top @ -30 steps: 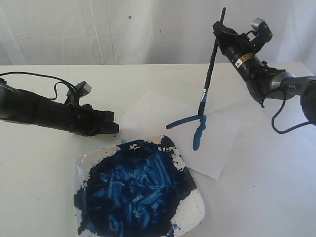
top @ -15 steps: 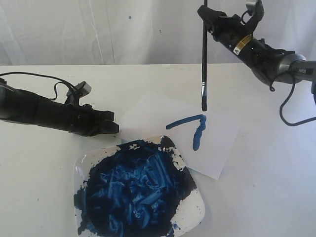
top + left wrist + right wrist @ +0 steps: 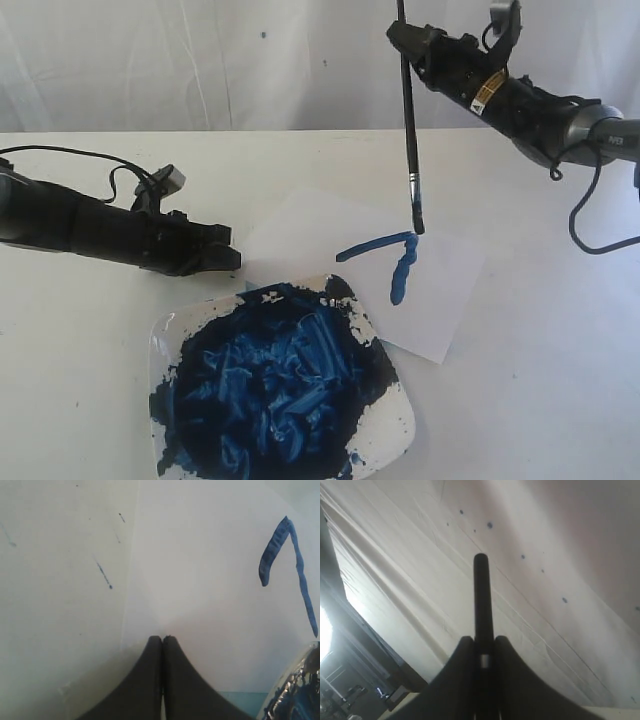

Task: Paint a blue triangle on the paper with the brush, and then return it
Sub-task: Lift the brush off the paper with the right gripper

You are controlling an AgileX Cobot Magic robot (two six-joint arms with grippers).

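— Where is the left gripper (image 3: 162,639)?
— Jaws pressed together, tips at the edge of the paper (image 3: 200,580).
— Any paint?
— Two joined strokes of the blue triangle (image 3: 272,555); a smeared plate (image 3: 300,695) nearby.

The right gripper (image 3: 404,40) has climbed and shifted left, toward the top edge of the exterior frame. The long, thin black-handled paintbrush (image 3: 410,130) it grips has swung from slanted to nearly upright. Its bristles now sit just right of the corner of the thick mid-blue brush strokes (image 3: 400,262).
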